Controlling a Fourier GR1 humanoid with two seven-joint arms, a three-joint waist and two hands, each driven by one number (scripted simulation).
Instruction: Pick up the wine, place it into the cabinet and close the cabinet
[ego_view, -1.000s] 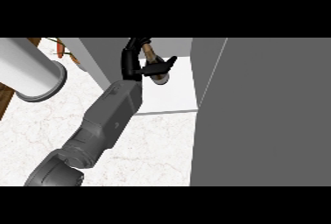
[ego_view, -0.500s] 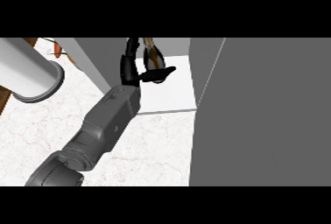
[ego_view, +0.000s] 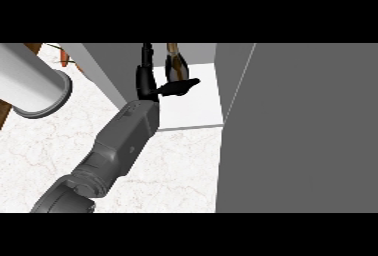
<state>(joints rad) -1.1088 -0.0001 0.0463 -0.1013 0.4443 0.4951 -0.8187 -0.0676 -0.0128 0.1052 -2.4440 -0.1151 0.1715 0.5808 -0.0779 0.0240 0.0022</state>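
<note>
- Black left hand (ego_view: 156, 89) far inside open grey box cabinet (ego_view: 199, 107): fingers straight, thumb splayed right, gripping nothing.
- Dark brown glass wine bottle (ego_view: 175, 60) upright beside fingers, apparently set down for door closing.

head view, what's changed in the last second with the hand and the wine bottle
The left hand has let go of the wine bottle: its fingers, curled round it a second ago, are now straight, at its left. The bottle sits slightly higher in view, inside the cabinet. The forearm barely moved; the cabinet door stays open.
</note>
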